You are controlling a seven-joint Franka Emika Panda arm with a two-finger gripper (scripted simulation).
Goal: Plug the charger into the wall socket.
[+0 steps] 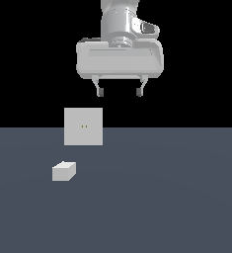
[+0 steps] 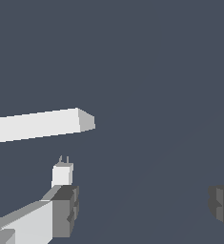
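Observation:
The charger (image 1: 63, 171) is a small light-grey block lying on the dark floor at the exterior view's left. The wall socket (image 1: 83, 126) is a flat upright light-grey square panel with two tiny yellowish dots, standing just behind the charger. My gripper (image 1: 120, 92) hangs high above the floor, to the right of both, open and empty. In the wrist view the charger (image 2: 62, 174) shows two thin prongs, and the socket (image 2: 37, 125) appears as a long pale slab seen edge-on. One fingertip (image 2: 66, 209) sits near the charger in that picture.
A dark grey floor (image 1: 162, 197) spans the lower half of the exterior view, with black background behind it.

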